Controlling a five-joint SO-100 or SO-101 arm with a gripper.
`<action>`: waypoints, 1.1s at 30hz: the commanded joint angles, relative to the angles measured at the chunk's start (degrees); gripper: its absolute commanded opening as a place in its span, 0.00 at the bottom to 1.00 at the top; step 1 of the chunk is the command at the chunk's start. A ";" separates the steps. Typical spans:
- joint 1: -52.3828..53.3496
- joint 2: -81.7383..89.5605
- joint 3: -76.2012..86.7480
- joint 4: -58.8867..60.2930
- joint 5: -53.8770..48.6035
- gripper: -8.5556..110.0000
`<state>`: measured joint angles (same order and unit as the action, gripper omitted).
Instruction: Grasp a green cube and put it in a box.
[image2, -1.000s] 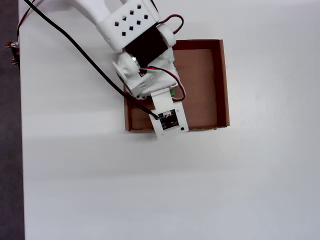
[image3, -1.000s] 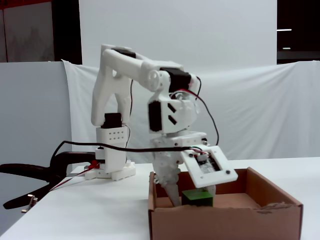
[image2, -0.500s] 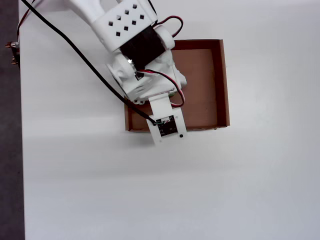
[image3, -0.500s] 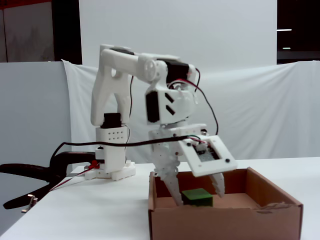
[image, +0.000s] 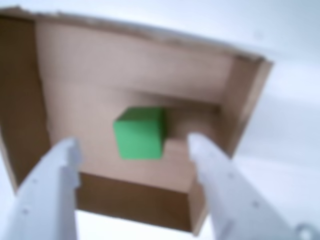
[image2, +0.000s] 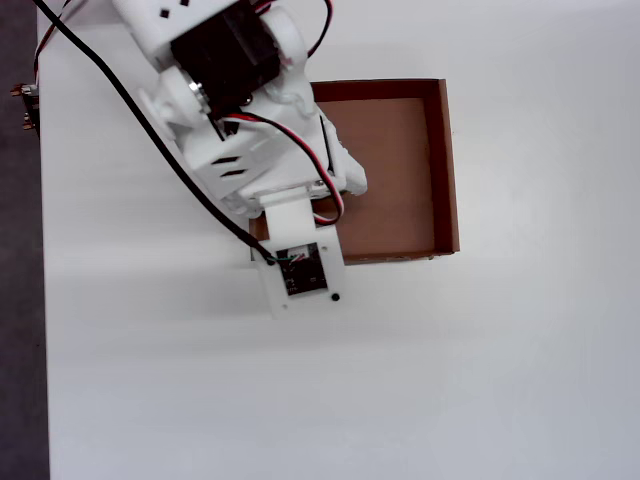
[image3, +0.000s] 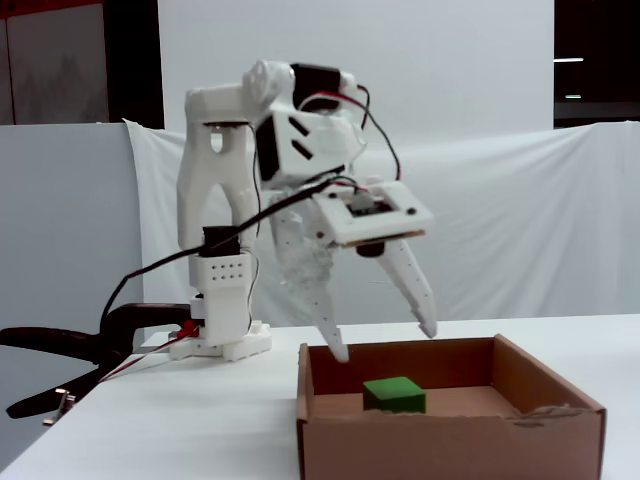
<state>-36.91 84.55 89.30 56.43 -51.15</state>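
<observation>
The surface (image3: 160, 420) is white and flat, and a white cloth (image3: 520, 230) hangs behind it in the fixed view. Far on the left in that view, a black clamp (image3: 70, 340) sits at the edge of the surface. Next to it stands the white robot arm (image3: 225, 200), with black and red wires looping around it. The arm bends over to the right, and a small white camera plate (image3: 375, 215) sticks out from its wrist. Under the plate hangs the gripper (image3: 385, 340). Its two white fingers are spread wide apart and hold nothing. The tips hang in the air just above the top of the box (image3: 450, 440), over its left part. The box is brown cardboard with low walls, and it sits on the surface to the right of the arm's base. The green cube (image3: 393, 394) lies flat on the floor of the box, below the gap between the fingers and not touching them. In the wrist view, the two fingers (image: 47, 195) point up from the bottom, one on each side, and the green cube (image: 139, 133) sits between them farther off, on the brown floor of the box (image: 125, 70). From overhead, the arm (image2: 240, 130) covers the left part of the box (image2: 446, 170), and the cube is hidden under it.
</observation>
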 joint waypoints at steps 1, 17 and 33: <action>1.32 5.80 -2.81 1.23 -0.18 0.32; 8.61 26.37 14.50 1.76 -0.53 0.27; 18.98 46.41 41.92 -2.37 -2.37 0.20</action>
<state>-19.95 126.83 127.71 54.93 -52.47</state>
